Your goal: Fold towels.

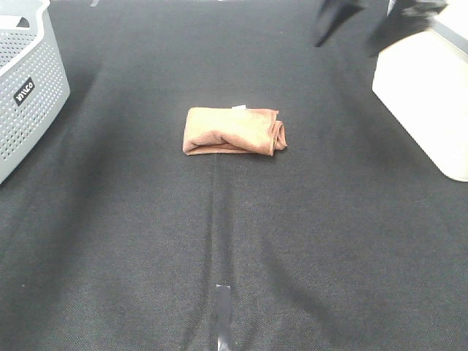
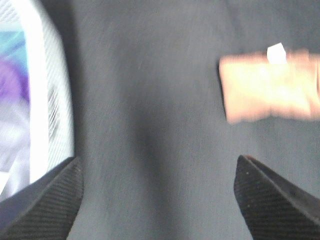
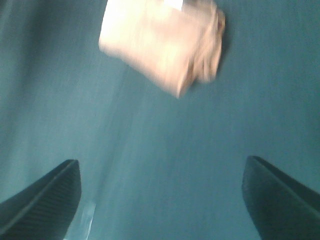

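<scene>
The brown towel (image 1: 234, 131) lies folded into a small thick bundle in the middle of the dark table, its white tag (image 1: 238, 108) at the far edge. It also shows in the left wrist view (image 2: 270, 92) and in the right wrist view (image 3: 160, 47), blurred in both. My left gripper (image 2: 159, 161) is open and empty, above bare cloth between the basket and the towel. My right gripper (image 3: 161, 161) is open and empty, apart from the towel. The right arm (image 1: 336, 18) shows as a dark blur at the back right. The left arm is out of the exterior view.
A grey perforated basket (image 1: 29, 95) stands at the back left and also shows in the left wrist view (image 2: 45, 100). A white box (image 1: 431, 95) stands at the back right. A strip of tape (image 1: 223, 307) lies near the front edge.
</scene>
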Available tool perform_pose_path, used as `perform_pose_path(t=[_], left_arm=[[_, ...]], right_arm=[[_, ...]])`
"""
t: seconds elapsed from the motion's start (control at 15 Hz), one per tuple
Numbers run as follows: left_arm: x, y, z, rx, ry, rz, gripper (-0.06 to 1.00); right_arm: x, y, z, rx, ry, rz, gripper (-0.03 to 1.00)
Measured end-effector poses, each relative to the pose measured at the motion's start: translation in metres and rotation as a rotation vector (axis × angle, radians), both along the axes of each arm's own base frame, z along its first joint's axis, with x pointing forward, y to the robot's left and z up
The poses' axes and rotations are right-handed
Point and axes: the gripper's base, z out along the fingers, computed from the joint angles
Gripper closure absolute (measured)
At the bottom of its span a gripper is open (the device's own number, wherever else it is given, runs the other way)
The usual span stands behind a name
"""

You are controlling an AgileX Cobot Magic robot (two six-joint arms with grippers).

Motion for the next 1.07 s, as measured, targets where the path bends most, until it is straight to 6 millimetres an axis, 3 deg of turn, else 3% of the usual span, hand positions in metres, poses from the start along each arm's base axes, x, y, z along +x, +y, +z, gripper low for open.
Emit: perform_pose_path(t=[0.2,0.4,0.73,0.93,1.07], left_arm=[[-0.069,0.01,0.0,0.019,0.045,0.002,0.16],[-0.156,0.021,0.001,0.021,0.014,0.0,0.16],[-0.291,0.038,-0.033,0.009,-0.153,-0.009,0.16],[-0.349,0.045,-0.062,-0.004,-0.322,-0.014,0.16],[-0.374,0.048,-0.085,-0.013,-0.416,-0.014,0.17]], right_arm=[[-0.061,-0.012,0.012,-0.005,0.012,0.0,0.14],[-0.131,-0.025,0.017,-0.003,-0.005,-0.001,0.14],[-0.247,-0.048,-0.011,0.003,-0.096,-0.015,0.14],[-0.302,-0.06,-0.026,0.0,-0.239,-0.021,0.14],[-0.329,-0.069,-0.034,-0.021,-0.351,-0.029,0.14]])
